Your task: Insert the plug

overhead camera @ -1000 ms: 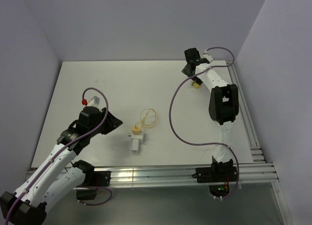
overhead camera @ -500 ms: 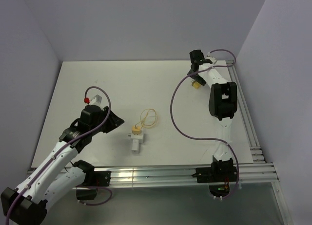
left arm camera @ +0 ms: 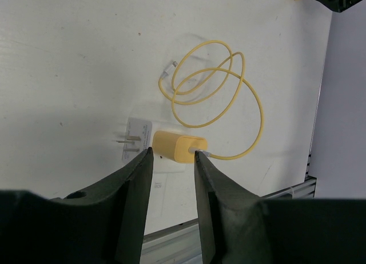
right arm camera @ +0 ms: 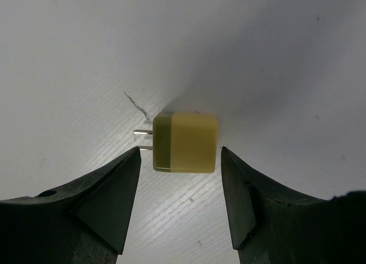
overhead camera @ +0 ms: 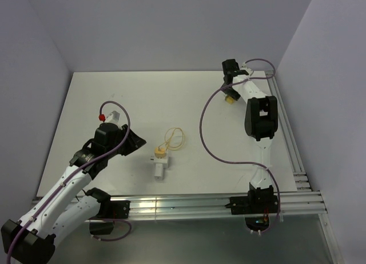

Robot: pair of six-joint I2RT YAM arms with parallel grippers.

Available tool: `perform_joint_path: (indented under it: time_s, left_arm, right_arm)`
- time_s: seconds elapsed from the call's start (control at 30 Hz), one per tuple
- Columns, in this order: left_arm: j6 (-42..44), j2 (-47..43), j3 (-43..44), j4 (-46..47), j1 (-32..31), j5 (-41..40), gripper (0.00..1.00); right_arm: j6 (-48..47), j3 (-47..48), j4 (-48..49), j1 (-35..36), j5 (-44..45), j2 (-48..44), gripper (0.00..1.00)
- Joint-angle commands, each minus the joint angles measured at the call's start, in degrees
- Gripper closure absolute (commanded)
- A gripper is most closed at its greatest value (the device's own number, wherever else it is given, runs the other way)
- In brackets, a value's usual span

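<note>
A small yellow plastic plug, blocky, with a darker olive end and two short metal prongs, lies flat on the white table close to its far right corner. From above it shows as a yellow speck just beside the white and black right arm, which reaches up along the right edge of the table.

The right jaws are apart and point down over the plug. In the right wrist view, the two dark fingers stand one on each side of it. The prongs point toward the finger on the left of that view. A narrow strip of bare table shows between the plug and each finger, so neither seems to touch it.

The left arm leans in from the near left corner. The left jaws are apart by a narrow gap and hold nothing. In the left wrist view, a rounded yellow plastic charger block shows in the gap beyond the tips of the dark fingers. From above, the jaws sit to the left of that block, apart from it.

A thin yellow wire runs from the charger block and lies in loose loops on the side toward the far edge. A small white plastic block with two metal prongs lies right against the charger block. This group rests near the middle of the table, somewhat toward the near edge, well apart from the plug.
</note>
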Motion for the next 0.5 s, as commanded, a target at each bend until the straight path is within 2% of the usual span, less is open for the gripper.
perform_joint_path:
  time_s: [0.0,0.47]
  left_arm:
    - [1.2,-1.0,0.1,1.3,0.3,0.5,0.59]
    - [1.4,-0.1,0.1,1.8,0.2,0.9,0.59]
  right_arm:
    - [0.4,1.5,-0.4,-0.7,-0.2,0.3,0.35]
    - [1.3,2.2,-3.6,-1.3,-0.9,1.4,0.37]
